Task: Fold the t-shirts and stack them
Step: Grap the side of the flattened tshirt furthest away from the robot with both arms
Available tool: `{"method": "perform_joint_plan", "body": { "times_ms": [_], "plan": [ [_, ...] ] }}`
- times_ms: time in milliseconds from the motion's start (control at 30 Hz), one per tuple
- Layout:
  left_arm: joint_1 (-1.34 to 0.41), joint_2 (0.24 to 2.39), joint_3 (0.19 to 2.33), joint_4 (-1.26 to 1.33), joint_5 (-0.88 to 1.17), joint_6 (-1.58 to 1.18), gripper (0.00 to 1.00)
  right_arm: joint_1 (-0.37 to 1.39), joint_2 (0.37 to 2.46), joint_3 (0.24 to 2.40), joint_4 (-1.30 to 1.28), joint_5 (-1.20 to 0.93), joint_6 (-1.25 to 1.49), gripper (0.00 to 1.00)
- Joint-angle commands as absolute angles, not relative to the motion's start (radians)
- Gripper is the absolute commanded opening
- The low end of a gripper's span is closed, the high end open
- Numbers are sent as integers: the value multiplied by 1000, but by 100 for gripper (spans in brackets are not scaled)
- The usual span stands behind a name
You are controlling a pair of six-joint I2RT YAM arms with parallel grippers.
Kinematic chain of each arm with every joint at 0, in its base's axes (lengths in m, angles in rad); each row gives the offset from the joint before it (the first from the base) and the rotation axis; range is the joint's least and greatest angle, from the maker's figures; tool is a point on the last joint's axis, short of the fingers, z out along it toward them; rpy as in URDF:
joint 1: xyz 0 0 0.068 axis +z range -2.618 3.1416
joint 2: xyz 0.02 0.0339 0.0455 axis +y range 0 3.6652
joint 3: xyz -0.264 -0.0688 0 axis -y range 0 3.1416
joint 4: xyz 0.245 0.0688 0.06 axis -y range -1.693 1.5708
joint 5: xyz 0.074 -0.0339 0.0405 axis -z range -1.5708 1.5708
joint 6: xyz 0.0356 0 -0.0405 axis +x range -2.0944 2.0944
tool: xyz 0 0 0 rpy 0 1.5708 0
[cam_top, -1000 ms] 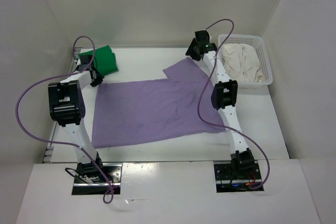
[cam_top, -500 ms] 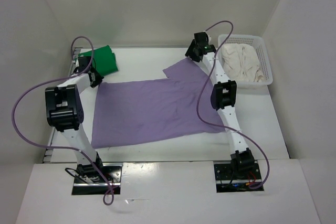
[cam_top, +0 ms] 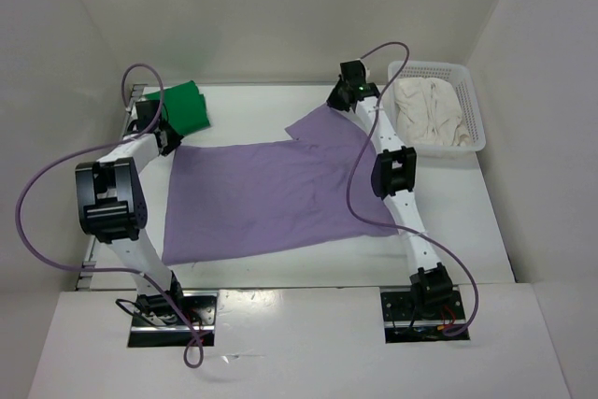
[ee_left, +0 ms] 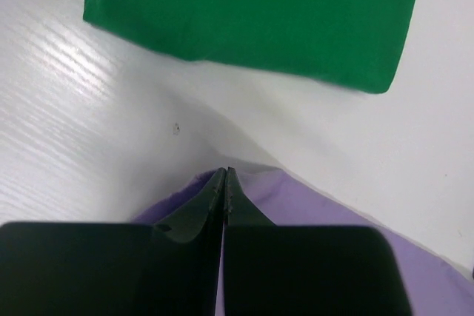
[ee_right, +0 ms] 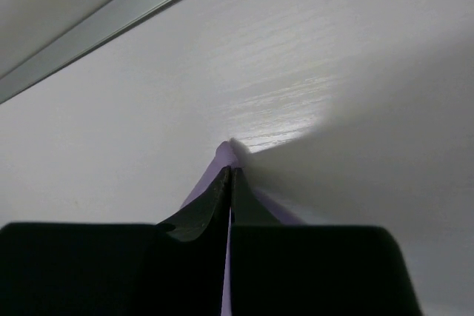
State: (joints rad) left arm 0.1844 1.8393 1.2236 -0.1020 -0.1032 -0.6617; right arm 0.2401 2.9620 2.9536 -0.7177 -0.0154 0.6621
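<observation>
The lavender-purple t-shirt (cam_top: pixel 271 193) lies spread flat over the middle of the table. My left gripper (cam_top: pixel 166 140) is shut on its far left corner (ee_left: pixel 296 201). At the far right, my right gripper (cam_top: pixel 334 106) is shut on the shirt's sleeve edge, and a small purple peak (ee_right: pixel 227 153) pokes out past its fingertips. The green t-shirt (cam_top: pixel 185 106) lies folded at the back left, just beyond the left gripper (ee_left: pixel 225 175), and fills the top of the left wrist view (ee_left: pixel 252 12). The cream-white t-shirt (cam_top: pixel 428 111) lies bunched in the basket.
The white perforated basket (cam_top: pixel 475 111) stands at the back right, close to my right arm. White walls enclose the table on three sides. A metal strip (ee_right: pixel 111 24) runs along the base of the back wall.
My right gripper has shut on the sleeve edge. My left gripper has moved a little upward with the corner in it.
</observation>
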Motion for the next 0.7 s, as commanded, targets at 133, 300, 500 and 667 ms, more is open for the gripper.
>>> {"method": "perform_joint_plan", "body": {
  "times_ms": [133, 300, 500, 667],
  "plan": [
    [181, 1738, 1186, -72, -98, -672, 0, 253, 2930, 3134, -808, -41, 690, 0],
    [181, 1689, 1151, -86, -89, -661, 0, 253, 2813, 3134, -934, -51, 627, 0],
    [181, 1609, 1080, -109, -89, -661, 0, 253, 2728, 3134, -1162, -75, 604, 0],
    [181, 1566, 1055, -118, -55, -661, 0, 275, 2633, 3134, -1301, -23, 594, 0]
  ]
}}
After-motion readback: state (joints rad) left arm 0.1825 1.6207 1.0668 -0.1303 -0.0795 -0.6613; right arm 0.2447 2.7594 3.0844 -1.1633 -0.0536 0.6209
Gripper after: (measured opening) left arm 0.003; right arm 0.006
